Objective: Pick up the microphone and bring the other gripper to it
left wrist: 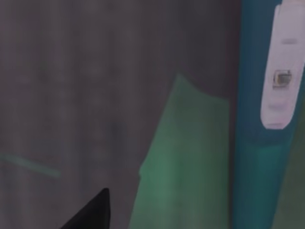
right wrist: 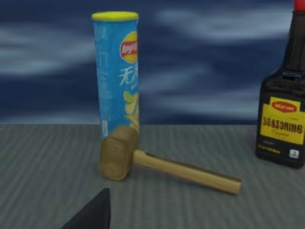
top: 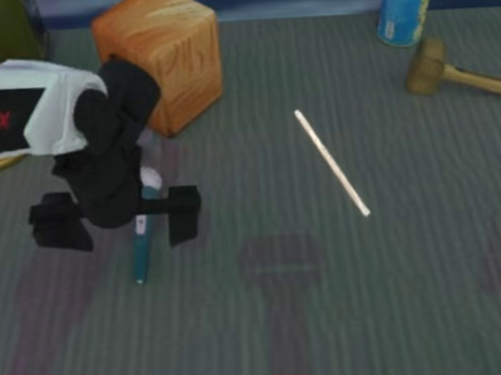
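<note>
The microphone (top: 142,244) lies flat on the grey-green table at the left, its teal handle toward the front edge and its white head (top: 152,177) tucked under my left wrist. My left gripper (top: 122,224) hangs right over it, open, one black finger on each side of the handle and neither touching. In the left wrist view the handle (left wrist: 257,157) with its white switch patch (left wrist: 281,71) fills one side, and one black fingertip (left wrist: 93,214) shows apart from it. My right gripper is parked at the table's right edge, open, with one fingertip (right wrist: 93,214) in view and nothing held.
A wooden block (top: 159,54) stands just behind my left arm. A thin white stick (top: 331,162) lies mid-table. At the back right are a blue chips can (top: 405,7), a wooden mallet (top: 446,70) and a dark seasoning bottle (right wrist: 281,119).
</note>
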